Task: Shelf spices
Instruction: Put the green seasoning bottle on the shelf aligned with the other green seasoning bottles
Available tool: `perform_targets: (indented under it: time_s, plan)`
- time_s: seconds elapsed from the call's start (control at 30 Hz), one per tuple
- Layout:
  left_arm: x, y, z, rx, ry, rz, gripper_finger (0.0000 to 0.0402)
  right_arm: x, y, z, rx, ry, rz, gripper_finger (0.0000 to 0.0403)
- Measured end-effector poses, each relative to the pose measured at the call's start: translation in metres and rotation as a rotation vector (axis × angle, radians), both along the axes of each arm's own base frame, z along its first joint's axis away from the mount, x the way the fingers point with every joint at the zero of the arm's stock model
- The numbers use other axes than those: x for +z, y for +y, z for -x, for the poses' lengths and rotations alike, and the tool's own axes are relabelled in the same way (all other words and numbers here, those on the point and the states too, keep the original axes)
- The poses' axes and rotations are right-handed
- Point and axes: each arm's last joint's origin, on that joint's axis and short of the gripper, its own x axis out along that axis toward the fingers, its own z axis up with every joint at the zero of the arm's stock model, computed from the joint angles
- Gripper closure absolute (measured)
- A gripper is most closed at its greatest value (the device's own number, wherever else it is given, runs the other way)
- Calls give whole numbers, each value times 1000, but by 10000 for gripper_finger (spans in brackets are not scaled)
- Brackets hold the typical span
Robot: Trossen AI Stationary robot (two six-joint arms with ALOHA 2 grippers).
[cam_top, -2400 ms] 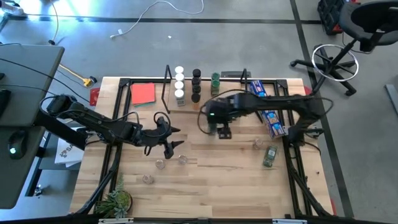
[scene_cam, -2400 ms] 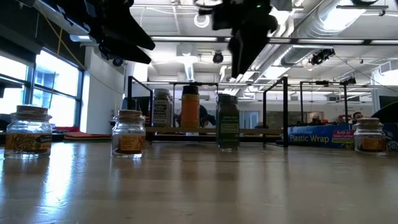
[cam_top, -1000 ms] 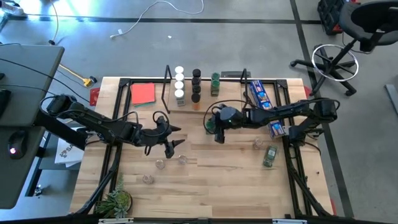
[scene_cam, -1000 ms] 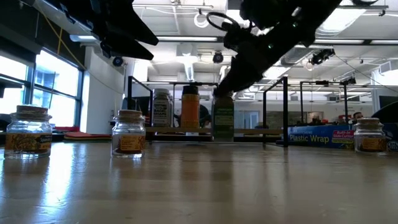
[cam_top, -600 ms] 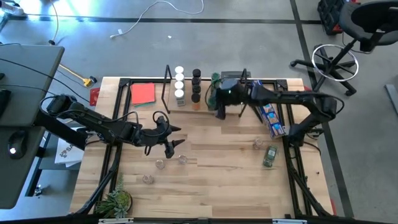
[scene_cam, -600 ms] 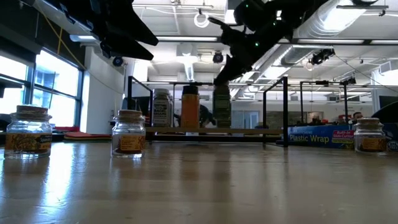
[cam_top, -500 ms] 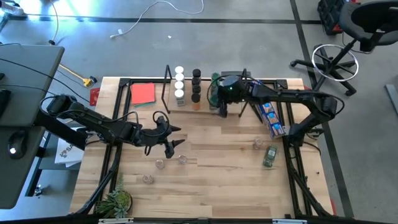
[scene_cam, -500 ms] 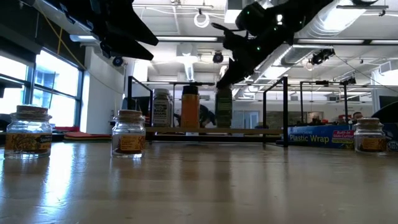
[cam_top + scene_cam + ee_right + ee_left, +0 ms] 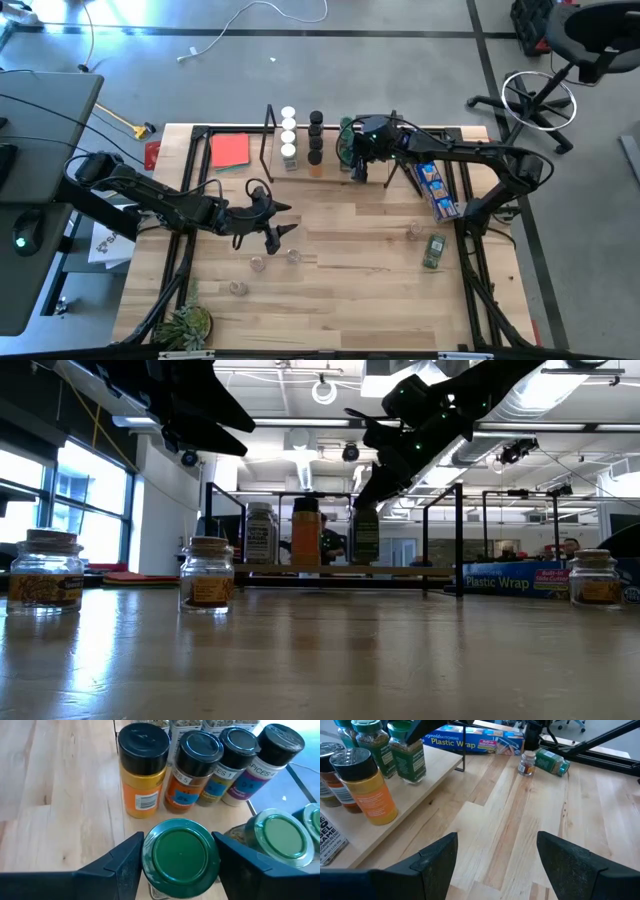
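In the upper middle of the high view the right pincer (image 9: 352,160) hangs over the shelf (image 9: 330,172), and what the coming move turns on shows best in the right wrist view: a green-lidded jar (image 9: 180,855) stands upright directly between the two dark fingers (image 9: 122,865), its long axis vertical and its lid facing the camera. There is a thin gap on either side of the lid, so the pincer reads as slightly parted around the jar rather than clamped on it; I cannot tell whether the pads touch the glass lower down. By my reading the jar is set on the board and the clean way out is straight up. A second green-lidded jar (image 9: 277,837) stands just beside it, and the yellow jar with a black lid (image 9: 142,767) heads a close row of black-lidded jars, so any sideways drift risks a knock. The left pincer (image 9: 272,232) waits open and empty left of centre, nearer the loose clear jars (image 9: 258,263) on the worktop (image 9: 380,280). A lying green jar (image 9: 432,251) and the blue packet (image 9: 430,180) sit at right.
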Motion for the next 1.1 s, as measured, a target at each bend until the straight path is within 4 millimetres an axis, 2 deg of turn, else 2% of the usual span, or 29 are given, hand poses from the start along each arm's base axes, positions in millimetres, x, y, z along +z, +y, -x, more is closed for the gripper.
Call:
perform_targets:
  time_s: [0.3,0.53,0.8,1.1]
  plan:
    - [0,0,0,0,-1,0,133,0,-1,0,17,8,24,183]
    - [0,0,0,1,-1,0,133,-12,-5,-7,17,22,18,180]
    - [0,0,0,0,-1,1,133,-17,-6,-8,48,43,62,146]
    - [0,0,0,-1,-1,1,133,5,-9,-13,40,41,105,132]
